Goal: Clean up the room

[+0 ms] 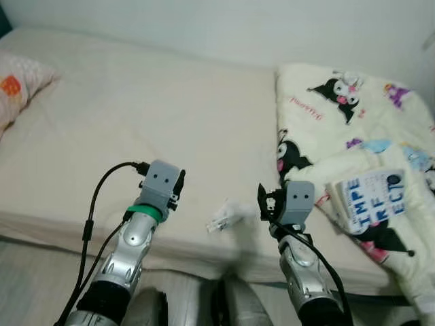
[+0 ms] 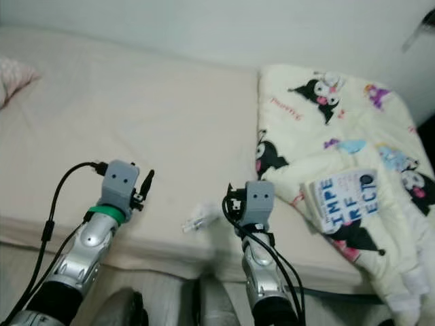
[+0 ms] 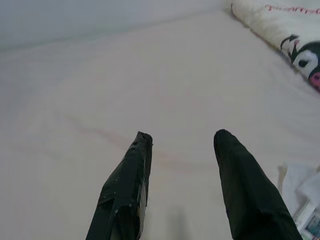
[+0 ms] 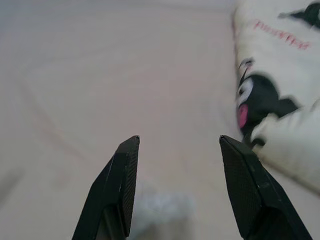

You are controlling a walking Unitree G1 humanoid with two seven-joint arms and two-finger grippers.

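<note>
Below, in the left eye view, a crumpled white wrapper [image 1: 226, 214] lies at lower centre on the cream bed [image 1: 149, 115], between the left end effector [image 1: 179, 185] and the right end effector [image 1: 264, 199]; a cartoon-print blanket [image 1: 353, 122] fills the right, a booklet [image 1: 372, 195] on it, a pillow [image 1: 17, 85] at upper left. From the left wrist, fingers [image 3: 127, 185] are spread apart, the wrapper at lower right. From the right wrist, fingers [image 4: 117, 185] are likewise parted, the blurred wrapper between them at bottom centre.
</note>
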